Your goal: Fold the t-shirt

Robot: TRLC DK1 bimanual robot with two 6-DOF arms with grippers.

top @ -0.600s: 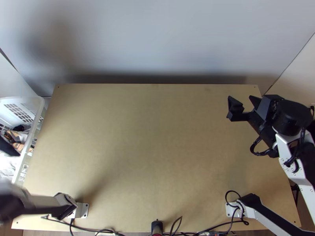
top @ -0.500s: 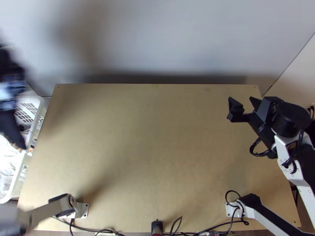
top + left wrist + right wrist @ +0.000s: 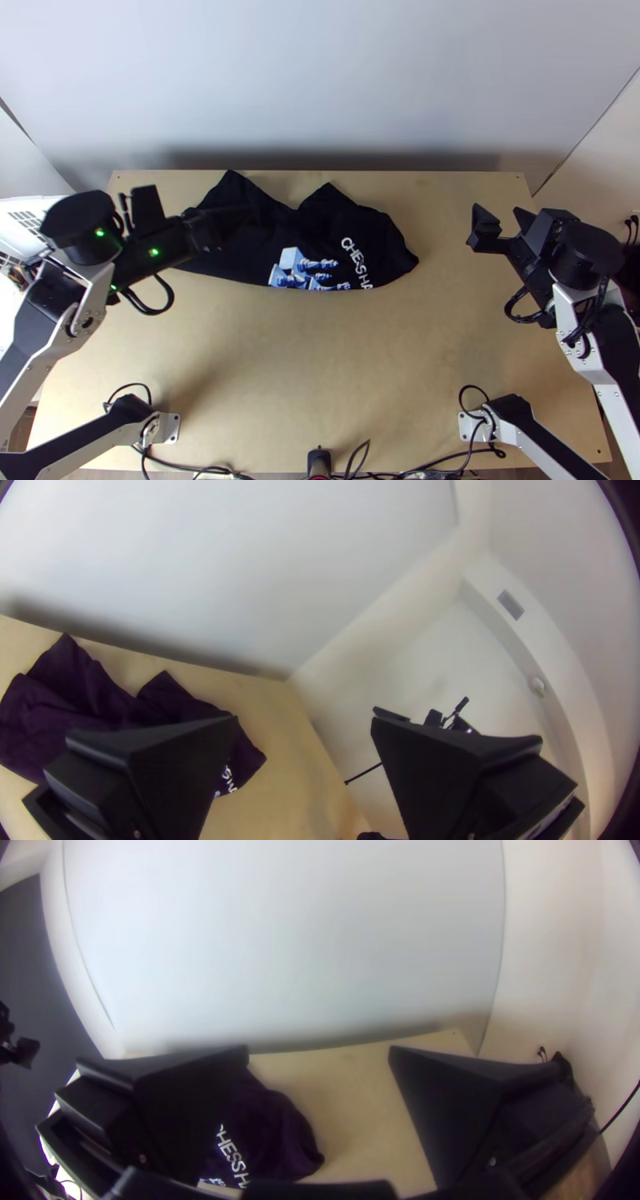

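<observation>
T-shirt [image 3: 352, 232] is lying bunched near the far edge of the surface [image 3: 320, 368]; we're seeing left gripper [image 3: 180, 211] by its left end, right gripper [image 3: 496, 214] near the far right corner, both with fingers apart.

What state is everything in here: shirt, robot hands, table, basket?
T-shirt: rumpled, not neatly folded, printed side up.
Left gripper: open.
Right gripper: open.
Table: flat, partly covered by the shirt.
White basket: beside the table, partly hidden by the left arm.
</observation>
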